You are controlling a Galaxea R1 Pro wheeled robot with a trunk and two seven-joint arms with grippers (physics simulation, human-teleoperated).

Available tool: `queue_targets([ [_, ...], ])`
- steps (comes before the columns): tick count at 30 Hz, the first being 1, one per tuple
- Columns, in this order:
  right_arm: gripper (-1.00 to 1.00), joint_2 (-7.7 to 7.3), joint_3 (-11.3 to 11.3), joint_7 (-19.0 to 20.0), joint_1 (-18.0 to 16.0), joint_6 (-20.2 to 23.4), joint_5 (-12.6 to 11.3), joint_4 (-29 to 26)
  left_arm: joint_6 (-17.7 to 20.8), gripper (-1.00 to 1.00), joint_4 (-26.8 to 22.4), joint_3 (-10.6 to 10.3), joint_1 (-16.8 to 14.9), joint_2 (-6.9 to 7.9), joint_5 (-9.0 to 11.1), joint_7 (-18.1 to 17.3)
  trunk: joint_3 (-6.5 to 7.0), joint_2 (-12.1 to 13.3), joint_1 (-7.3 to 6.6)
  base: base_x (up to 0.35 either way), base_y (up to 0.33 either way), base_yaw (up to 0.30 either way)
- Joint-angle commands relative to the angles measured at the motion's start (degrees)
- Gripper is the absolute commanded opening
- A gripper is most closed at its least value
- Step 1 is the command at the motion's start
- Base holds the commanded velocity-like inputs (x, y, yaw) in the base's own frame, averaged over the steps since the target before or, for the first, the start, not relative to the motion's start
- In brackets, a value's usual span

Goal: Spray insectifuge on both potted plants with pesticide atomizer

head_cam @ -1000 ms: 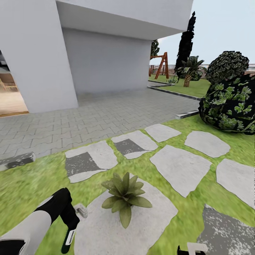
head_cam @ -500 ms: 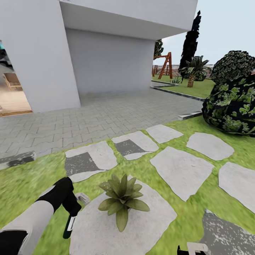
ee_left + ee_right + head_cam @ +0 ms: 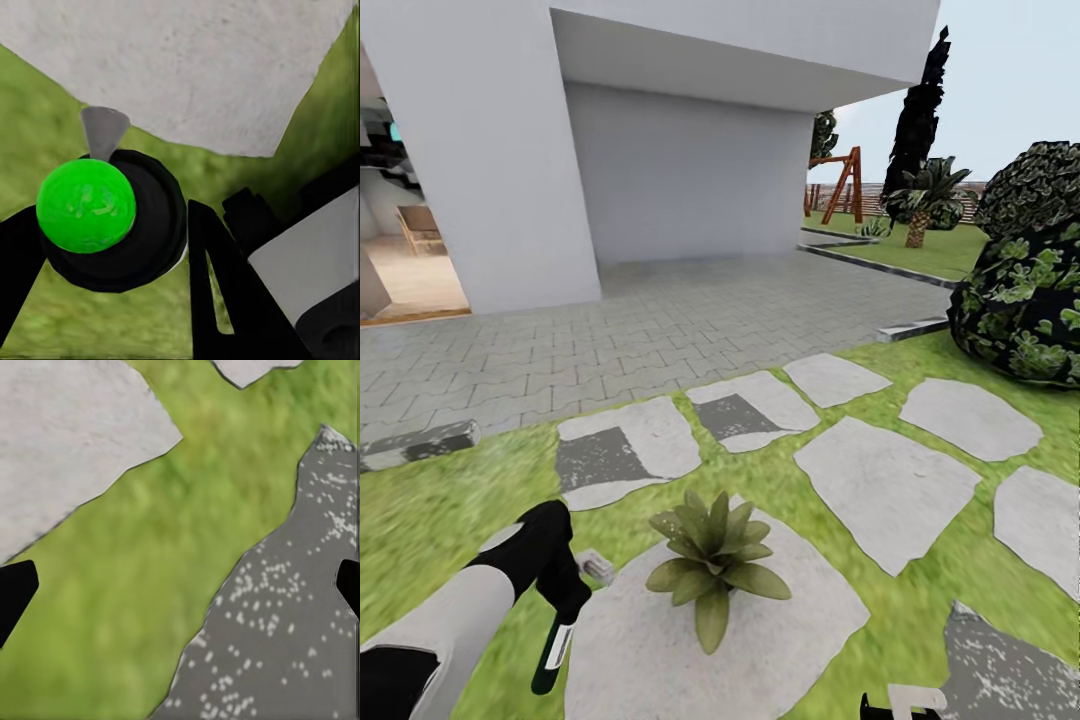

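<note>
The whole scene has slid a little rightward over the last second, so the robot's head or base is turning left; the garden itself lies as it did. At the left, the left gripper [image 3: 565, 610] stays clamped on the pesticide atomizer [image 3: 112, 217], its green cap and black body seated between the dark fingers, the grey nozzle aimed at the ground. It hangs over the grass beside the stepping stone [image 3: 800, 620] where one potted plant [image 3: 712, 565] sits, just right of the gripper. The turn seems to be lining the sprayer up on this rosette. Further right, the right gripper [image 3: 180, 585] hovers over lawn and mottled paving, fingers spread wide and holding nothing. Behind stands a dark shrub [image 3: 1025, 300].
</note>
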Motion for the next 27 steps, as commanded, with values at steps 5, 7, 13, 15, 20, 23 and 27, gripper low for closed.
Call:
queue_targets([
  [5, 1.0, 0.04, -0.42, -0.23, -0.05, -0.17, 0.6, 0.11, 1.73, -1.0, -0.43, -0.37, 0.06, 0.56, -0.66, -1.27, -0.06, -0.02, -0.01, 0.013, -0.238, 0.07],
  [7, 1.0, 0.06, -0.42, -0.23, -0.05, -0.17, 0.6, 0.13, 1.77, -1.0, -0.46, -0.34, -0.03, 0.61, -0.64, -1.3, -0.06, -0.02, -0.01, 0.089, -0.264, 0.225],
  [13, 1.0, 0.07, -0.42, -0.23, -0.05, -0.19, 0.57, 0.09, 1.79, -1.0, -0.47, -0.47, 0.35, 0.04, -0.66, -1.31, -0.06, -0.02, -0.01, 0.085, -0.268, 0.255],
  [15, 1.0, 0.02, -0.42, -0.23, -0.05, -0.22, 0.56, 0.09, 1.8, -1.0, -0.47, -0.44, 0.33, -0.07, -0.65, -1.28, -0.06, -0.02, -0.01, 0.127, -0.259, 0.076],
  [20, 1.0, -0.09, -0.42, -0.15, -0.05, -0.23, 0.67, 0.08, 1.8, -1.0, -0.47, -0.43, 0.39, -0.07, -0.63, -1.24, -0.06, -0.02, -0.01, 0.148, -0.249, 0.012],
  [23, 1.0, -0.1, -0.42, -0.15, -0.05, -0.23, 0.64, 0.09, 1.8, -1.0, -0.47, -0.51, 0.44, -0.07, -0.69, -1.2, -0.06, -0.02, -0.01, 0.04, -0.265, 0.001],
  [27, 1.0, -0.03, -0.42, -0.14, -0.05, -0.2, 0.61, 0.09, 1.76, -1.0, -0.47, -0.58, 0.52, 0.13, -0.71, -1.14, -0.06, -0.02, -0.01, -0.009, -0.272, 0.0],
])
